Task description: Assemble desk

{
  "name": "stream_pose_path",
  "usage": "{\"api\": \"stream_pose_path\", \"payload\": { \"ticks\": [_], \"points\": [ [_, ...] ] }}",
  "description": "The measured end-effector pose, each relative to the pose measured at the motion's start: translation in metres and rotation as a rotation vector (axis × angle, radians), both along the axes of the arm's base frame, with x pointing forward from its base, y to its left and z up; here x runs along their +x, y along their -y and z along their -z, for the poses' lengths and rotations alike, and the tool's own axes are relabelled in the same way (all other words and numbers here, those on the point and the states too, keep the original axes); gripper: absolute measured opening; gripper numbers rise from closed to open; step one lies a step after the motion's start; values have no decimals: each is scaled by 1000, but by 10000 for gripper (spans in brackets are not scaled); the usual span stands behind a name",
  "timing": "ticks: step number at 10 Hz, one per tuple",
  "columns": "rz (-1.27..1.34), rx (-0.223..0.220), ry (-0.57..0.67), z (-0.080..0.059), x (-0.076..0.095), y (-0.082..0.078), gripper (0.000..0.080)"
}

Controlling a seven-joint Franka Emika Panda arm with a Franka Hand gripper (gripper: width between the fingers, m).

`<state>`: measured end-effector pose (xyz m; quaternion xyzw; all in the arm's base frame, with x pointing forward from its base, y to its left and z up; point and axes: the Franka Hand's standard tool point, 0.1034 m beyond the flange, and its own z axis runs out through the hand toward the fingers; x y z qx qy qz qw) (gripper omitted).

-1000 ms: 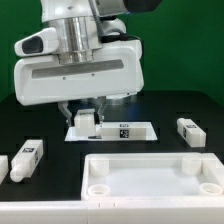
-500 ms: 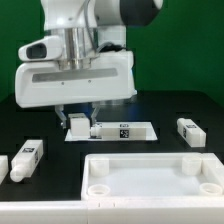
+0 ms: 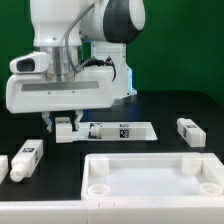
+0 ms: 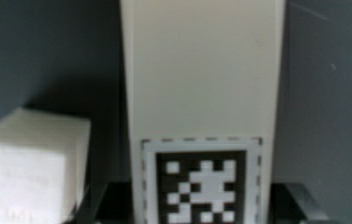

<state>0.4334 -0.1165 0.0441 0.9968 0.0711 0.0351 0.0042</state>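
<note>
My gripper (image 3: 67, 121) is shut on a square white desk leg (image 3: 68, 127) and holds it low over the table, at the left end of the marker board (image 3: 125, 130). In the wrist view the leg (image 4: 199, 90) runs lengthwise between the dark fingers (image 4: 111, 203), its black-and-white tag (image 4: 199, 182) at the gripper (image 4: 199, 206). The rimmed white tabletop panel (image 3: 150, 176) with round corner sockets lies at the front. Loose tagged legs lie at the exterior view's right (image 3: 190, 131) and left (image 3: 28, 153).
Another white leg end (image 3: 3, 166) shows at the exterior view's far left edge. A white block (image 4: 31, 160) lies beside the held leg in the wrist view. The arm's large white body (image 3: 65, 90) hangs over the table's left half. A green wall stands behind.
The arm has moved toward the exterior view's left with the leg in its gripper, from over the marker board's left part to just past its left end.
</note>
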Motion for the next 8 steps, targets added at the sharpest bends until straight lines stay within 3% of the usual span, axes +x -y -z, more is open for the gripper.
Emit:
{"api": "stream_pose_path", "payload": {
  "ticks": [2,3,6,7,8],
  "points": [
    [25,-3,-40,20,-16,10,284],
    [25,-17,-42,29,-21,7,284],
    [21,-21,-45,34,-23,5,284],
    [20,-21,-46,34,-23,5,346],
    [26,-16,-47,32,-21,1,533]
  ]
}}
